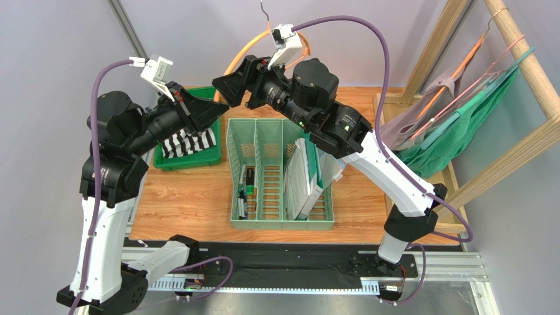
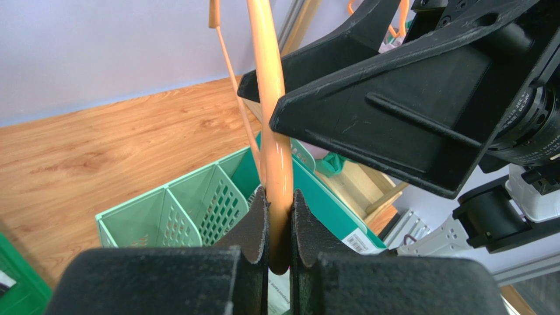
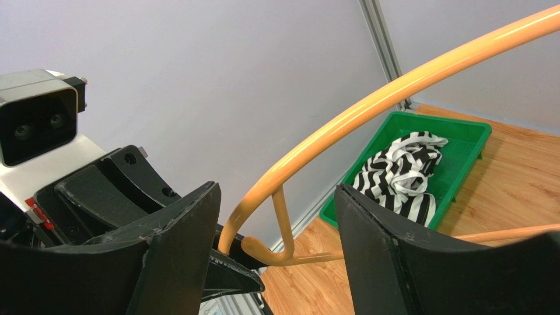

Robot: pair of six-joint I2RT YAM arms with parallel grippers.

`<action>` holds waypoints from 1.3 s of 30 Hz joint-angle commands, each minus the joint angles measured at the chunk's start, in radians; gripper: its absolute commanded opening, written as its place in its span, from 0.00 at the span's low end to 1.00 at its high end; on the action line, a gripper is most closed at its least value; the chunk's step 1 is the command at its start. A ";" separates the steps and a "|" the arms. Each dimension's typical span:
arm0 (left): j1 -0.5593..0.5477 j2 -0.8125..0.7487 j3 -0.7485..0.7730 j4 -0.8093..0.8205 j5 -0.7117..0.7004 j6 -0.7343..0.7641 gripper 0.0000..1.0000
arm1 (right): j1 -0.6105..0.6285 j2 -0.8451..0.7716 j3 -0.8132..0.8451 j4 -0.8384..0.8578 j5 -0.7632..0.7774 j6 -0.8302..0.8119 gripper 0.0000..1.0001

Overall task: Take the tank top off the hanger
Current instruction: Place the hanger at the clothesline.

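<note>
Tank top (image 1: 189, 142) lies crumpled in the green tray (image 1: 172, 164) on the counter (image 1: 187, 197), at 9 o'clock from the slotted basket (image 1: 282, 223), with its long axis running 9-to-3. It sits at 6 o'clock below the left pincer (image 2: 279, 216), which is clenched on the hanger (image 2: 268, 79). The right pincer (image 3: 276, 190) straddles the hanger, released.

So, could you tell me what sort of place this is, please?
Probably a robotics lab bench staged for clothes handling, not a home: a wooden table fronted by aluminium rails, plain grey partition walls, and a wooden garment rack with hung clothes on the right.
</note>
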 commanded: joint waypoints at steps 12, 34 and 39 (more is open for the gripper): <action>-0.004 -0.008 -0.010 0.067 0.018 0.026 0.00 | 0.000 0.019 0.028 0.064 -0.049 0.074 0.42; -0.008 -0.023 0.022 0.019 -0.098 0.008 0.42 | -0.029 -0.040 -0.145 0.321 -0.076 0.212 0.00; -0.008 -0.032 0.029 0.030 -0.094 -0.011 0.53 | -0.043 -0.087 -0.245 0.442 -0.118 0.181 0.00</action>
